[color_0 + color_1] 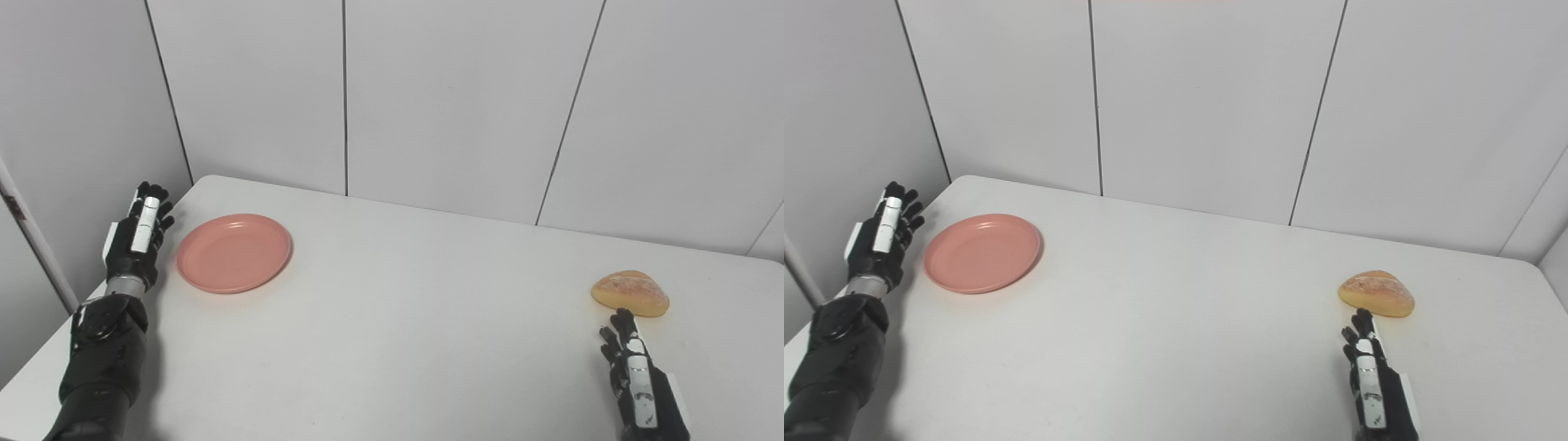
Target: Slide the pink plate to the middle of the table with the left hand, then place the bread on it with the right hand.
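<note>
Nearest, the right hand [640, 386] rests low at the table's right front, fingers apart and empty, with the bread roll [630, 293] just beyond its fingertips, close but apparently not touching. Farther back on the other side, the left hand [138, 236] stands edge-on at the white table's [392, 318] left border, fingers loosely spread, holding nothing. The pink plate [234, 252] lies just to its right (toward the table's middle, so a sideways push looks apt), still well left of center and well apart from the bread.
</note>
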You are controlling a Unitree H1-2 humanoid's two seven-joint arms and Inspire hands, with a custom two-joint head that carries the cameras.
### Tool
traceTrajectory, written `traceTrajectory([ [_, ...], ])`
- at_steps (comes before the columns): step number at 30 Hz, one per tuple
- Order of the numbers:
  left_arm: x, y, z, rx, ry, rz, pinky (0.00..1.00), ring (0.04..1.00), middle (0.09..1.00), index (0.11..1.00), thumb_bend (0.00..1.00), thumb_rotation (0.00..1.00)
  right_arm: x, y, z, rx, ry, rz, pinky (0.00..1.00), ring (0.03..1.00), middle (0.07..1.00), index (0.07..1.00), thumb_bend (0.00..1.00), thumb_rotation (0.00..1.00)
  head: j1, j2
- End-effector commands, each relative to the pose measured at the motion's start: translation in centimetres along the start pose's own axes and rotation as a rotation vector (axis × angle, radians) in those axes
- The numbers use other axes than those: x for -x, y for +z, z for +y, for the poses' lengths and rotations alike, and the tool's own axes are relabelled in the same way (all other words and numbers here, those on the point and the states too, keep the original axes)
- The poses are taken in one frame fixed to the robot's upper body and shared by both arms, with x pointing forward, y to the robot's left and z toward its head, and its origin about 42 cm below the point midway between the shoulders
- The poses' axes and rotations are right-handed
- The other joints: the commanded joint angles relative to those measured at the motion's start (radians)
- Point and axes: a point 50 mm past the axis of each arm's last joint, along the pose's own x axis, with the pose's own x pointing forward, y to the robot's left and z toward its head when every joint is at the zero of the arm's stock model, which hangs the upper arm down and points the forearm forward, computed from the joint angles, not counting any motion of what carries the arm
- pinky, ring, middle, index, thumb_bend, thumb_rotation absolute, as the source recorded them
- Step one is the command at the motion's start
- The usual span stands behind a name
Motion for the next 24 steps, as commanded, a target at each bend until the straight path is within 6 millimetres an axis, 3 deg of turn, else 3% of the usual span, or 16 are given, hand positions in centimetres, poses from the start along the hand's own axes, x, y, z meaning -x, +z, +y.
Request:
traceTrajectory([
  [1,-2.2,3.3,-1.6,0.018,-0.03,-0.119,0.95,0.943,0.939,0.994,0.97,0.74,0.3,0.0,0.0,-0.003,-0.002,0.008,1.0,0.948,0.97,0.957,0.79,0.94,-0.002,0.005],
  [12,-2.1,2.6,-3.4,0.03,-0.079,-0.104,0.96,0.947,0.956,1.0,0.89,0.74,0.4,0.4,0.1,0.007,0.002,0.012,0.98,0.945,0.967,0.96,0.76,0.94,-0.007,0.021],
  [24,-1.5,2.1,-4.2,0.015,-0.092,-0.075,0.95,0.945,0.947,0.988,0.96,0.76,0.4,0.8,0.1,0.013,0.007,0.018,0.98,0.945,0.967,0.964,0.75,0.95,-0.013,0.042],
])
